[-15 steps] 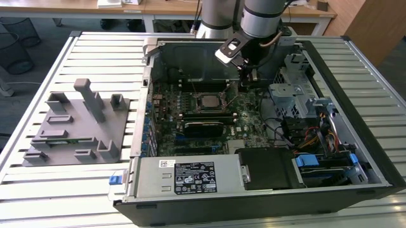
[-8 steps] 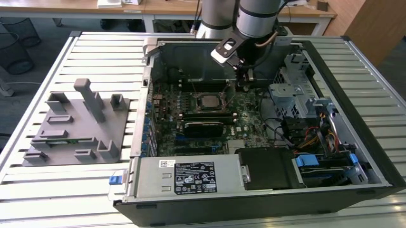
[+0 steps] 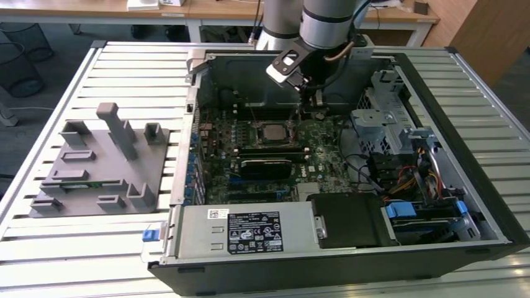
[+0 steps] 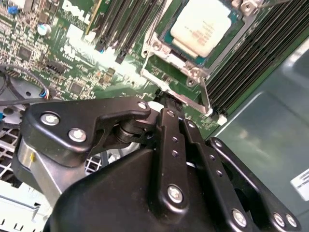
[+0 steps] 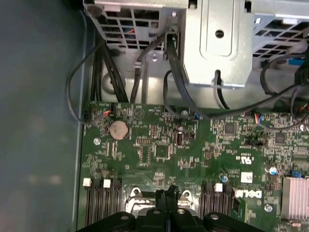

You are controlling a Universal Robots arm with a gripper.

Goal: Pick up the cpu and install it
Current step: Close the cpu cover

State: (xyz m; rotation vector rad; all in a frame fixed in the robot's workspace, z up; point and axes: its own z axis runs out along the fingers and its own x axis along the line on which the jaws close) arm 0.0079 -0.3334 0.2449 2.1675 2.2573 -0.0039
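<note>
Surface: pale slatted metal table (image 3: 124,68) is carrying an open black computer case (image 3: 331,273).
Interior: green motherboard (image 3: 327,155) is lying flat inside the case.
Chip: small square silver-topped cpu (image 3: 271,131) is sitting within the metal socket frame (image 4: 193,73) on the board.
Arm end: black gripper (image 3: 308,110) is hanging at the frame's edge, fingers pressed together, gripping nothing.

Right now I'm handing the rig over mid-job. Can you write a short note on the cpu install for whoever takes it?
Gripper: shut, nothing seen between its fingertips. It sits low inside the computer case, with its tips at the edge of the socket's metal frame.
cpu: lying flat in the socket on the motherboard, silver top up, apart from the gripper.
Done: the cpu is seated in the socket.
Left: cannot tell whether the frame is latched over the cpu; the arm is not yet out of the case.
</note>
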